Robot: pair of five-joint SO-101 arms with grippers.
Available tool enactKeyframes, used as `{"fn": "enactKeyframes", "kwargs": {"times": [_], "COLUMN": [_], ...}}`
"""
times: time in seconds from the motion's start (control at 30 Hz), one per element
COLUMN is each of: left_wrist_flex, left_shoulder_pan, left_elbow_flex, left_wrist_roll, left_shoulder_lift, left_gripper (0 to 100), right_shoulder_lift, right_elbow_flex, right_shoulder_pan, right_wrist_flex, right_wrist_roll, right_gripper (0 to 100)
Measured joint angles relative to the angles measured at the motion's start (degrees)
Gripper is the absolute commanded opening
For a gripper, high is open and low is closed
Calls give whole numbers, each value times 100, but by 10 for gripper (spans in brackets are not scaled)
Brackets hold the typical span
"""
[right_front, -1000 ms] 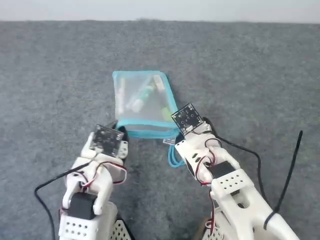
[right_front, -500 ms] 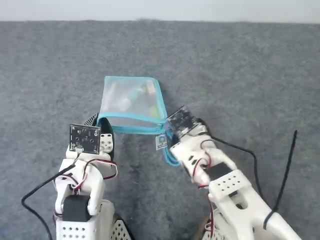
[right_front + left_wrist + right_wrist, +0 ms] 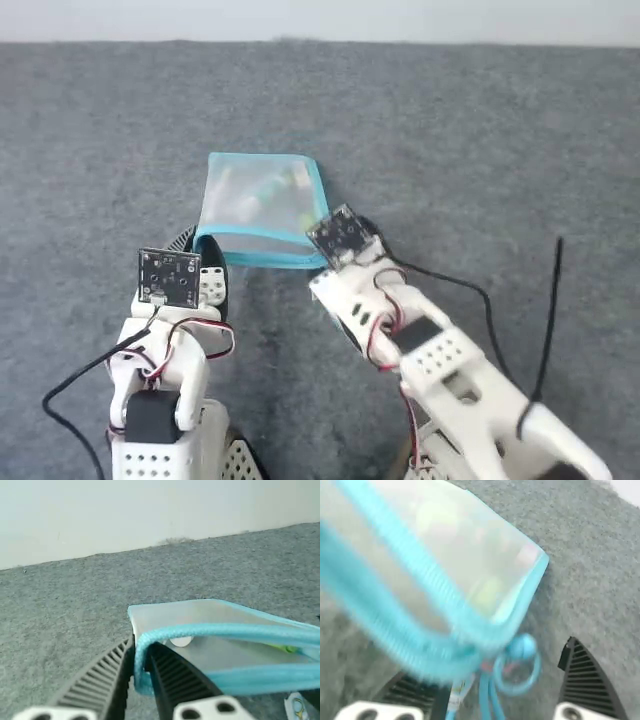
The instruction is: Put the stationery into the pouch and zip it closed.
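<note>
A translucent pouch (image 3: 258,205) with teal trim lies on the grey carpet, and stationery (image 3: 280,184) shows through it as pale green and white shapes. My left gripper (image 3: 141,649) is shut on the teal edge of the pouch (image 3: 215,630) at its near left corner (image 3: 203,243). My right gripper (image 3: 500,672) stands open at the near right corner (image 3: 330,258). The teal zipper pull (image 3: 522,646) and its cord loop hang between the right gripper's wide-apart fingers, beside the pouch (image 3: 470,565).
Grey carpet (image 3: 480,130) covers the table on all sides of the pouch, up to a pale wall (image 3: 150,510) at the back. A black cable (image 3: 548,320) rises beside the right arm. A small printed tag (image 3: 298,706) lies near the pouch's front edge.
The left gripper dragged the pouch's near corner to the left, then held still. The right arm has moved left and forward to the pouch's near right corner, covering the cord and tag.
</note>
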Motion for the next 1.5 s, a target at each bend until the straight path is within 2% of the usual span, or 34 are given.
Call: {"fn": "enactKeyframes", "kwargs": {"times": [0.1, 0.33, 0.37, 0.53, 0.63, 0.77, 1.0, 1.07, 1.2, 1.27, 1.37, 1.5], "left_wrist_flex": [0, 0, 0, -70, -70, -70, -308, -404, -422, -422, -422, -422], "left_shoulder_pan": [0, -9, -9, -26, -26, -26, -9, -18, -35, -18, -9, -9], "left_elbow_flex": [0, 0, 0, 26, 97, 97, 299, 352, 360, 360, 360, 360], "left_wrist_roll": [0, 0, 0, 0, 0, 0, 0, 0, 0, 0, 0, 0], "left_shoulder_lift": [0, 0, 0, 0, 0, 0, 0, 0, 0, 0, 0, 0], "left_gripper": [12, 12, 12, 12, 12, 12, 12, 12, 12, 12, 12, 12], "right_shoulder_lift": [721, 1714, 1714, 1565, 1020, -158, -2180, -2479, -2637, -2655, -2664, -2664], "right_elbow_flex": [-527, -1073, -1073, -1073, -1073, -1073, -1073, -1073, -1073, -1073, -1073, -1073], "right_shoulder_pan": [9, 316, 387, 633, 686, 703, 563, 185, -774, -1020, -1099, -1099], "right_wrist_flex": [-35, -35, -35, 387, 1266, 2637, 4501, 4905, 5705, 5925, 6057, 6084], "right_wrist_roll": [-26, -35, -35, -35, -35, 484, 809, 1011, 1380, 1459, 1609, 1600], "right_gripper": [280, 6, 5, 19, 7, 7, 11, 46, 229, 299, 320, 287]}}
